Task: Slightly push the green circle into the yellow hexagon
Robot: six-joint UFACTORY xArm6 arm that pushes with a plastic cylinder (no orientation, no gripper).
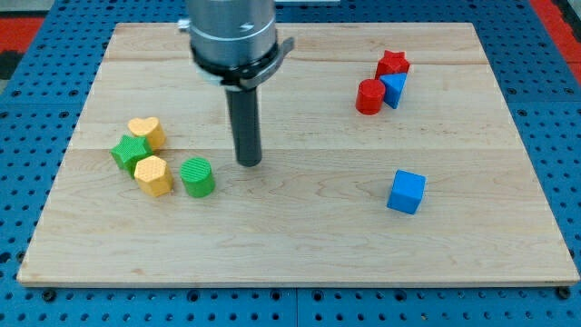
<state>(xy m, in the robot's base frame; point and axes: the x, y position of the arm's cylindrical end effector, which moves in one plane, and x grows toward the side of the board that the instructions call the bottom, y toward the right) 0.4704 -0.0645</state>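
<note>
The green circle [197, 176] stands on the wooden board at the view's left, just right of the yellow hexagon [153, 174], with a small gap between them. My tip [249, 163] rests on the board to the right of the green circle and slightly above it, a short gap away. A green star [130, 151] and a yellow heart [145, 132] sit up and left of the hexagon, close together.
A red star [393, 64], a red cylinder [369, 95] and a blue block [395, 89] cluster at the view's upper right. A blue cube [406, 192] sits alone at the right. The board [300, 245] lies on a blue pegboard.
</note>
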